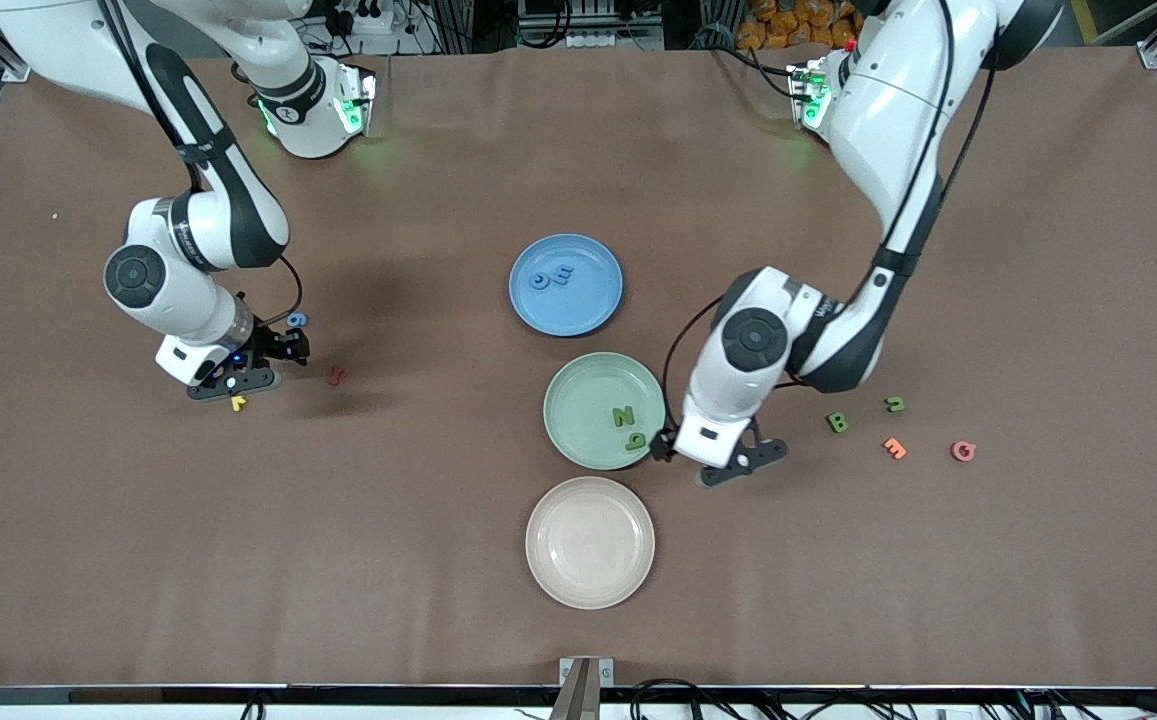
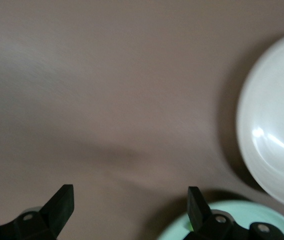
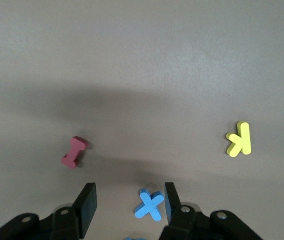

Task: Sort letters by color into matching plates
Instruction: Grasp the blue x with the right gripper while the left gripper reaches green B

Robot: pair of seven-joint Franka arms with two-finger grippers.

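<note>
My right gripper is open low over the table toward the right arm's end. A blue X letter lies flat between its fingers, close to one of them. A dark red letter and a yellow K lie nearby. My left gripper is open and empty at the rim of the mint green plate, which holds a green N and another green piece. The blue plate holds two blue letters. Nothing lies in the beige plate.
Another blue letter lies beside the right gripper. Toward the left arm's end lie a green B, a second green letter, an orange E and a pink G.
</note>
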